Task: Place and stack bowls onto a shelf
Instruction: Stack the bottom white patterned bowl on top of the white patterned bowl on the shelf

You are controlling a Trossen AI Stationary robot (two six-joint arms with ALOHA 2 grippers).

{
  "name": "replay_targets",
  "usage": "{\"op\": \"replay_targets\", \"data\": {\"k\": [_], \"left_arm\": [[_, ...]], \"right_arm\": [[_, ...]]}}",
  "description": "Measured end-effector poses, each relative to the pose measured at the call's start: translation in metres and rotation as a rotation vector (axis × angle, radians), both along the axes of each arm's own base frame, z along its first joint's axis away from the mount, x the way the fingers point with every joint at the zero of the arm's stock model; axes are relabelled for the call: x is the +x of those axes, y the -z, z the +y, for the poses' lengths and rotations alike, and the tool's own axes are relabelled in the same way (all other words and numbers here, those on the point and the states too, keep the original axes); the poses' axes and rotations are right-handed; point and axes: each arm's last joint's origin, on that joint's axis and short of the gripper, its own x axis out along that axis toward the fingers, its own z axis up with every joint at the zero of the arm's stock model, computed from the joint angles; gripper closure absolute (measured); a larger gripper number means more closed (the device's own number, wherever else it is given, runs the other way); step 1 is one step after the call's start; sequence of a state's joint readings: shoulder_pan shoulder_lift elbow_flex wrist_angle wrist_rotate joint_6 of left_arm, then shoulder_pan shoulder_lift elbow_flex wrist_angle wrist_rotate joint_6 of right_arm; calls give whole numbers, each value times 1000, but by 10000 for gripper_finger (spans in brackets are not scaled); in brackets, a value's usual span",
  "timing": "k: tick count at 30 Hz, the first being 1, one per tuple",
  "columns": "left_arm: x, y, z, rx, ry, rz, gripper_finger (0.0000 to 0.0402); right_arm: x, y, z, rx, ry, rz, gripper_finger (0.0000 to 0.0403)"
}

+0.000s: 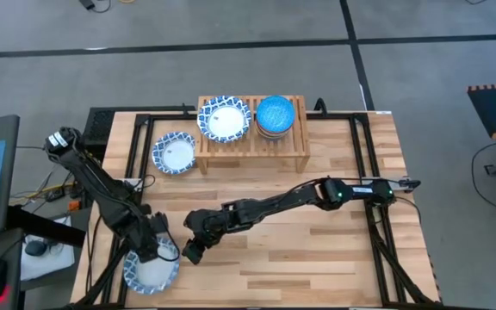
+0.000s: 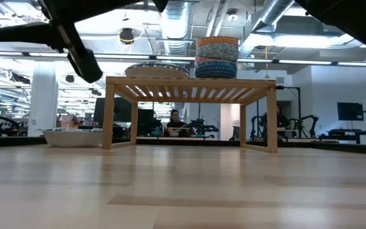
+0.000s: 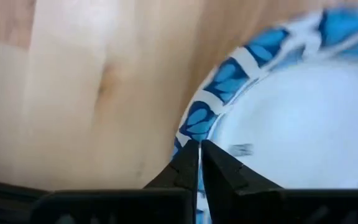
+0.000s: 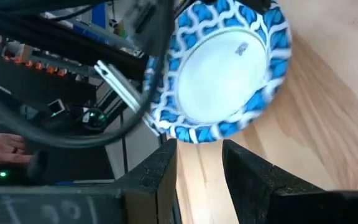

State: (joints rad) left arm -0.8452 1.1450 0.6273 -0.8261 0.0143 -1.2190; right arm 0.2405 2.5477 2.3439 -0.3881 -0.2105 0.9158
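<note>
The light-wood shelf (image 1: 252,142) stands at the table's far middle. On it rest a blue-and-white patterned dish (image 1: 224,119) and a stack of small bowls (image 1: 275,116), bright blue on top; the stack also shows in the low view (image 2: 217,57). A second patterned dish (image 1: 174,152) sits on the table left of the shelf. My left gripper (image 1: 160,250) is shut on a third patterned dish (image 1: 149,274) near the table's front left. My right gripper (image 1: 192,251) is open and empty just right of that dish, which its wrist view shows ahead (image 4: 222,68). My left gripper pinches the dish's patterned rim (image 3: 191,134) between its two fingers, one on the inner face and one on the outer. In the right wrist view the dish stands tilted, its white hollow turned toward my right gripper. Whether its low edge touches the table does not show.
Black frame rails (image 1: 145,129) run along the table's sides. Cables and equipment (image 1: 24,215) lie off the table's left edge. Bare planks (image 1: 317,250) lie between the shelf and the near edge. A person's hand (image 4: 2,149) shows beyond the table.
</note>
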Motion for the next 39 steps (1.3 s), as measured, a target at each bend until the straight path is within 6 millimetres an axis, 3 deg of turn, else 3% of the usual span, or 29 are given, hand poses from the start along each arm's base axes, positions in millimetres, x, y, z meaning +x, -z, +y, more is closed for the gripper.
{"op": "replay_targets", "data": {"k": [7,17,22,27,33,35,39], "left_arm": [[3,-6,-3,-4,72,-37,356],[2,-6,-2,22,208,-58,187],[-3,16,0,-46,268,-21,149],[-4,26,-1,-113,237,-27,179],[-1,21,-4,-139,218,-41,325],[0,18,-5,-158,186,-39,376],[0,12,-1,-176,87,-61,390]], "right_arm": [[-3,-9,-2,-4,-11,-7,248],[-5,-10,5,-8,-41,-11,248],[-5,-10,6,-12,-50,-14,248],[-6,-9,11,-21,-67,-17,248],[-10,-10,12,-35,-80,7,252],[-14,-19,10,-49,-86,20,257],[-28,-53,1,-103,-94,-4,271]]}}
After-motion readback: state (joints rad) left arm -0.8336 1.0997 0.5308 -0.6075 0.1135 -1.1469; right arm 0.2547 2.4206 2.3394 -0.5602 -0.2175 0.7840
